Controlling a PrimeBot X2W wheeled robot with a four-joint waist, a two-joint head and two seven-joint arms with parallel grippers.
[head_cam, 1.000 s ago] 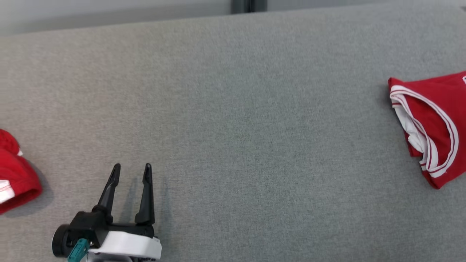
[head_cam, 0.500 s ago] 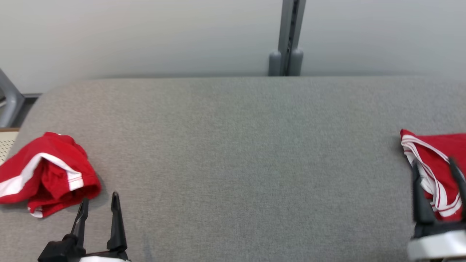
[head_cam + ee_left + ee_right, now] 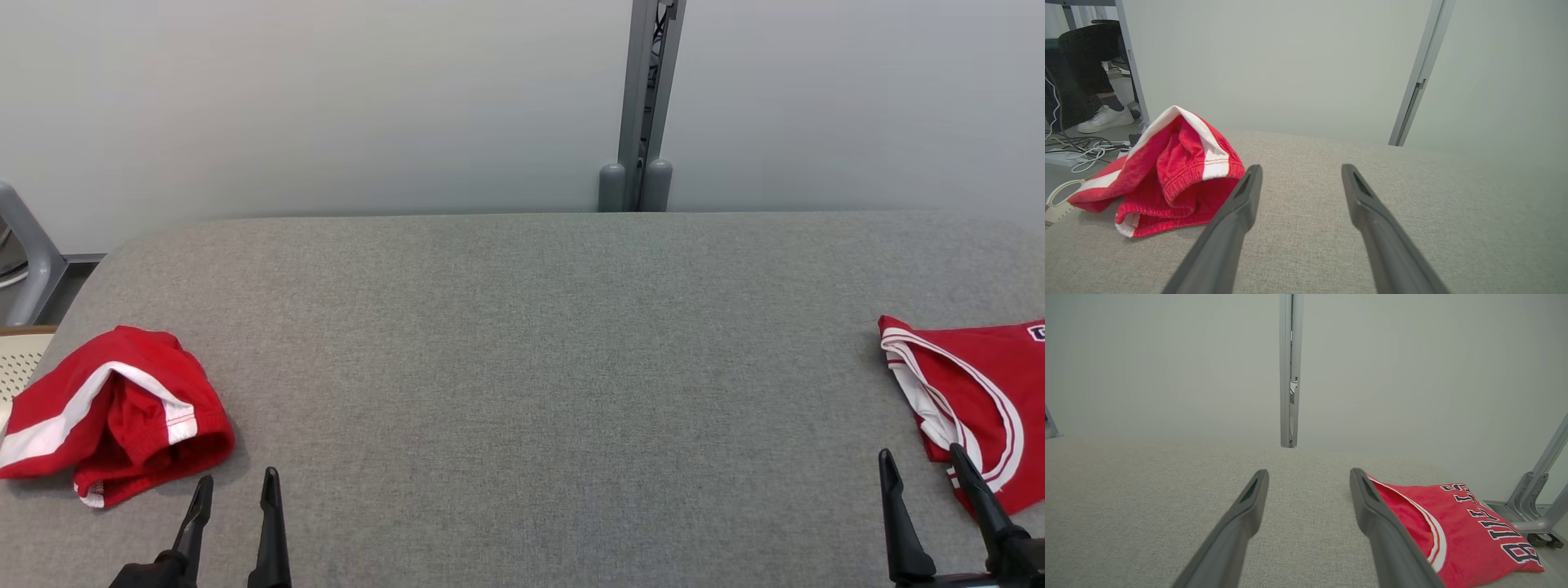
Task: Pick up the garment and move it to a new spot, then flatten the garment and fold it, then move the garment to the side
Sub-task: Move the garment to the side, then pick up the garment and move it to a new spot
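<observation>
— garments on grey fabric table?
— crumpled red-and-white shorts far left; folded red jersey far right.
— grippers?
— left gripper near shorts, right gripper near jersey; both spread, empty.

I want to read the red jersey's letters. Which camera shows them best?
The right wrist view: the red jersey lies close, its black letters facing the camera. The head view cuts it off at the edge, showing mostly white trim.
</observation>
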